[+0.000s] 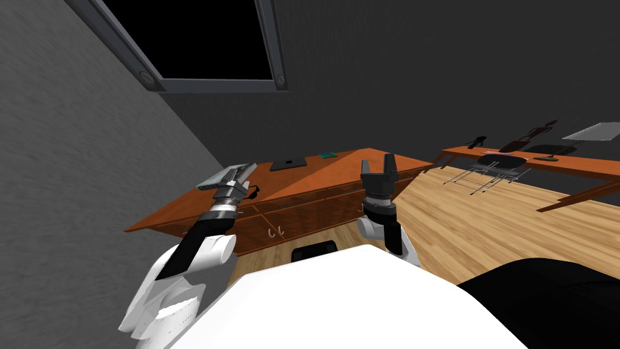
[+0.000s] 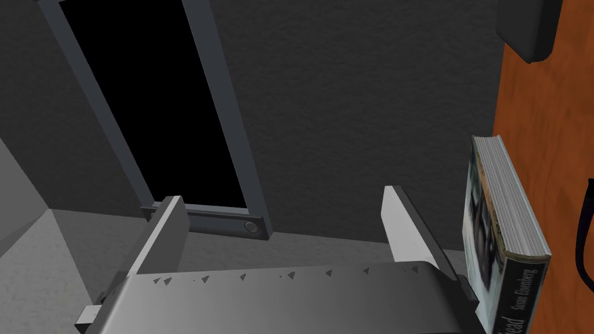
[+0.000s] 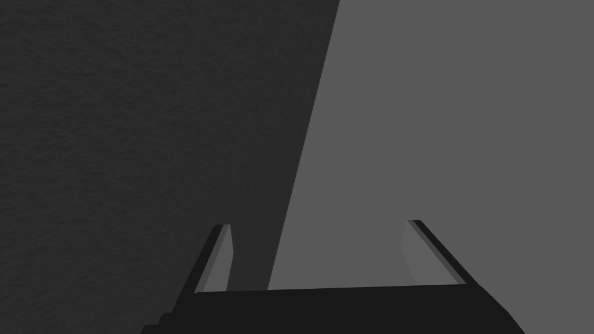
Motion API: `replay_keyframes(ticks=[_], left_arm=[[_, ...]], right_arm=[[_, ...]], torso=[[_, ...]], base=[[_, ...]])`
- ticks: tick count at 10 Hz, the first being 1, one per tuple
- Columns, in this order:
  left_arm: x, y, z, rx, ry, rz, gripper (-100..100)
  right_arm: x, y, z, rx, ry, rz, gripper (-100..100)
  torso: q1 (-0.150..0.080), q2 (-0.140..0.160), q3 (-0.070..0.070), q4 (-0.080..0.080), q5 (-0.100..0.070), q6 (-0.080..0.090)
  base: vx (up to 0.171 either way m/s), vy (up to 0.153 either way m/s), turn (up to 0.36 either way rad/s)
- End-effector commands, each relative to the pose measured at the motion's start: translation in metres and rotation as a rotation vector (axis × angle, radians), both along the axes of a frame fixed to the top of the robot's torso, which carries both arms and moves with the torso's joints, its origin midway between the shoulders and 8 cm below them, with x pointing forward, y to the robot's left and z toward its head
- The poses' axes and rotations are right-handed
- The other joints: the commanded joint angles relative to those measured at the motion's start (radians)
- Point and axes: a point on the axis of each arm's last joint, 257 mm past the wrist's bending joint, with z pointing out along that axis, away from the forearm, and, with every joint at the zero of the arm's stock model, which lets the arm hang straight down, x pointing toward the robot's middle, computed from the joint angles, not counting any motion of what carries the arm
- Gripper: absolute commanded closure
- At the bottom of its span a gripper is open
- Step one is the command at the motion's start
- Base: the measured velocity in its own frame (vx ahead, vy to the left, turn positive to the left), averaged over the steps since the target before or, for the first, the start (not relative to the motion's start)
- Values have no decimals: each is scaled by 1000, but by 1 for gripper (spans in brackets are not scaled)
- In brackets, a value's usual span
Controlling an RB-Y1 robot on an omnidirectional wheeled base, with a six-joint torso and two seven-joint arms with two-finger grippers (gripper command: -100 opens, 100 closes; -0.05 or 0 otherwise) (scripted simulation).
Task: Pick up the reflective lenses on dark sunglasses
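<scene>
A small thin black looped thing (image 1: pixel 252 193), perhaps the dark sunglasses, lies on the brown wooden desk (image 1: pixel 315 179) just right of my left wrist. In the left wrist view a black curve (image 2: pixel 582 232) of it shows beyond a thick book (image 2: pixel 500 232), on the far side from my fingers. My left gripper (image 1: pixel 239 174) (image 2: pixel 283 194) hovers open beside the book (image 1: pixel 225 176) at the desk's left end, holding nothing. My right gripper (image 1: pixel 377 162) (image 3: pixel 318 224) is raised over the desk's right part, open and empty.
A flat dark slab (image 1: pixel 289 162) and a small teal item (image 1: pixel 328 155) lie farther back on the desk. Drawers with hooks (image 1: pixel 275 230) face me. A second long table (image 1: pixel 581 163) with a black chair (image 1: pixel 499 165) stands at the right. A grey-framed opening (image 1: pixel 200 36) shows a black area.
</scene>
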Motion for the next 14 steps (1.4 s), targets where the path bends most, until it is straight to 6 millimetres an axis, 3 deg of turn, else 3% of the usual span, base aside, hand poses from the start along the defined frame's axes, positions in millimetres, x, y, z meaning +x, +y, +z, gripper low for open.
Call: replay_keyframes(ticks=[1,5,6,8,9,11,12,14], left_arm=[[4,4,-4,-7,34,8,-100],[12,15,-17,-19,115,32,-100],[15,18,-13,-24,127,29,-100],[18,23,-25,-29,174,48,-100],[21,27,-19,-33,180,45,-100],[22,32,-32,-38,230,64,-100],[25,35,-26,-42,236,62,-100],[26,41,-40,-48,290,84,-100]], right_arm=[[0,0,0,0,0,0,0],[0,0,0,0,0,0,0],[0,0,0,0,0,0,0],[0,0,0,0,0,0,0],[0,0,0,0,0,0,0],[0,0,0,0,0,0,0],[0,0,0,0,0,0,0],[0,0,0,0,0,0,0]], torso=[[0,0,0,0,0,0],[0,0,0,0,0,0],[1,0,0,0,0,0],[1,0,0,0,0,0],[1,0,0,0,0,0],[1,0,0,0,0,0],[2,-1,0,0,0,0],[1,-1,0,0,0,0]], base=[[-7,-34,14],[-3,-22,5],[-3,-26,5],[-4,-19,4],[-3,-17,3],[-2,-13,1],[1,-15,-3],[0,-11,0]])
